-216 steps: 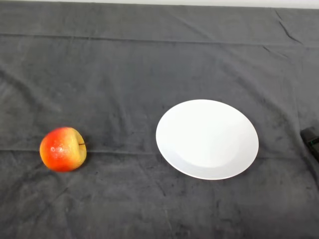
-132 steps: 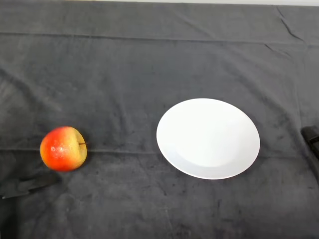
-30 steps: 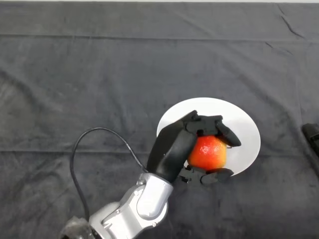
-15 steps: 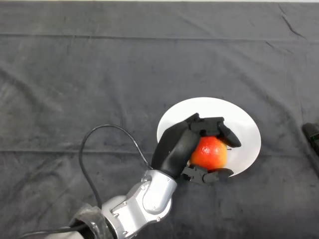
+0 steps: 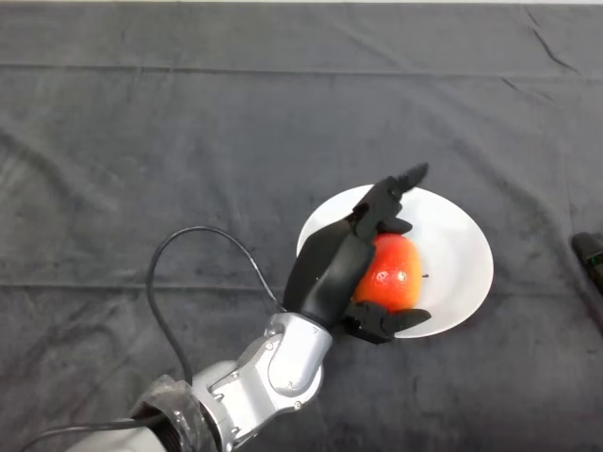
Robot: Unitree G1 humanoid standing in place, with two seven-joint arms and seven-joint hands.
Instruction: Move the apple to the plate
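The hand (image 5: 332, 268) is opening: its fingers (image 5: 391, 193), curled over the apple (image 5: 388, 273) half a second ago, are now half spread, still around it. The apple rests on the plate (image 5: 457, 250). Placement looks complete; withdrawal remains.

One apple (image 5: 388, 275), one plate (image 5: 459, 247).

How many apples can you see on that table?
1. The apple sits on the white plate, right of the table's centre, with the robot's left hand half open around it. None seems hidden.
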